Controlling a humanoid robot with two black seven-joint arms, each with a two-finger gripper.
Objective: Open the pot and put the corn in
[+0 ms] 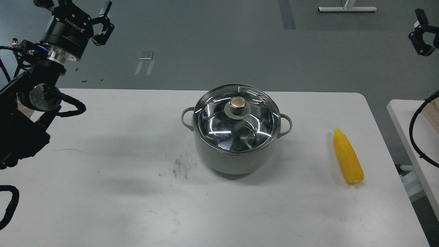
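Observation:
The pale grey-green pot stands in the middle of the white table, closed by a round glass lid with a brass-coloured knob. The yellow corn lies on the table to the pot's right, pointed tip away from me. My left gripper is raised far up at the left, beyond the table's back edge, with its fingers spread and nothing between them. Only part of my right gripper shows at the upper right edge, high above the floor, and its fingers cannot be told apart.
A second white table stands just off the right side, with a black cable looping over it. Dark smudges mark the tabletop left of the pot. Grey floor lies beyond the back edge.

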